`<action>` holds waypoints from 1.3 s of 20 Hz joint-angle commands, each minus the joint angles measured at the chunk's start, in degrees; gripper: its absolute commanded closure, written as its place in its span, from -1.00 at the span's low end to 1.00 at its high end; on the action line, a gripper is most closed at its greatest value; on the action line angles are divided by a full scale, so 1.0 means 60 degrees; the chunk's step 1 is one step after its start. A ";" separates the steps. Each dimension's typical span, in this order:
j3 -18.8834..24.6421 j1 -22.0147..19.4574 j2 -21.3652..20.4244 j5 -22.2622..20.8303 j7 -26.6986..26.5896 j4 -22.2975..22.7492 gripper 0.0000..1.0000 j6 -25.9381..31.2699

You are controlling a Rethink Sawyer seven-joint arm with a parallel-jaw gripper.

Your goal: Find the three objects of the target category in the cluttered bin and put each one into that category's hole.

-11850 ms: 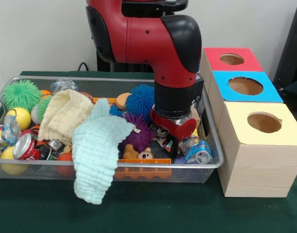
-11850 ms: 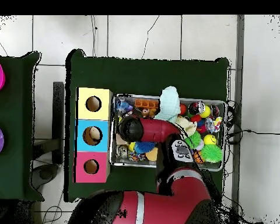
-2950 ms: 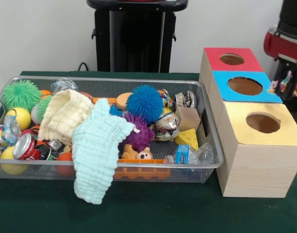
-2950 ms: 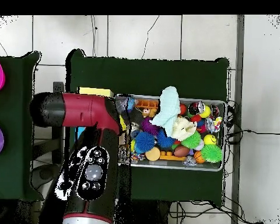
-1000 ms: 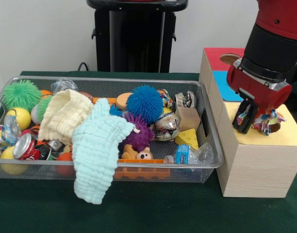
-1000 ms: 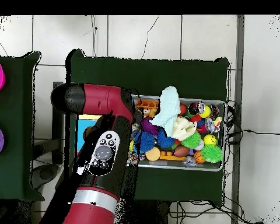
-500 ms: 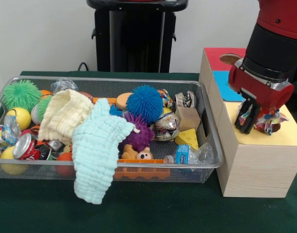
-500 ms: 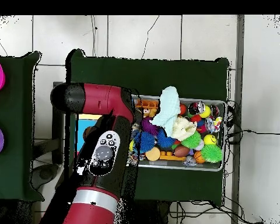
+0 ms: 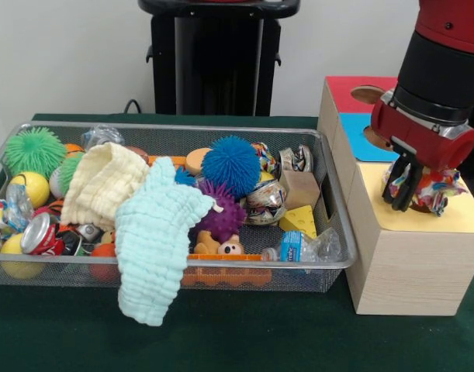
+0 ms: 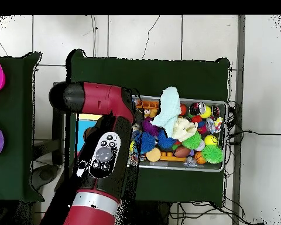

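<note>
My gripper (image 9: pixel 413 188) hangs low over the top of the yellow box (image 9: pixel 407 252), shut on a crumpled, many-coloured wrapper (image 9: pixel 436 189). The wrapper bulges out to the right of the black fingers (image 9: pixel 397 184), just above the yellow lid. That box's hole is hidden behind the gripper and wrapper. In the overhead view the red arm (image 10: pixel 105 149) covers the boxes and the gripper cannot be seen. The wire bin (image 9: pixel 81 264) to the left holds spiky balls, cans, cloths and small toys.
A blue box (image 9: pixel 359 146) and a red box (image 9: pixel 341 87) stand behind the yellow one, partly hidden by the arm. A mint cloth (image 9: pixel 155 240) droops over the bin's front rim. The bin (image 10: pixel 220 105) lies right of the arm in the overhead view.
The gripper, which earlier reached down into the bin, carried the wrapper out to the boxes. Over the last second it has drifted slightly right and up above the yellow box.
</note>
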 commanded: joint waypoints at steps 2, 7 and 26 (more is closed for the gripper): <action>0.0917 -0.0256 -0.0238 0.0134 0.0800 0.0619 1.00 0.0651; 0.1014 -0.0288 -0.0468 0.0145 0.0683 0.0950 1.00 0.0666; 0.1124 -0.0401 -0.0160 -0.0235 0.0162 0.1030 1.00 0.0429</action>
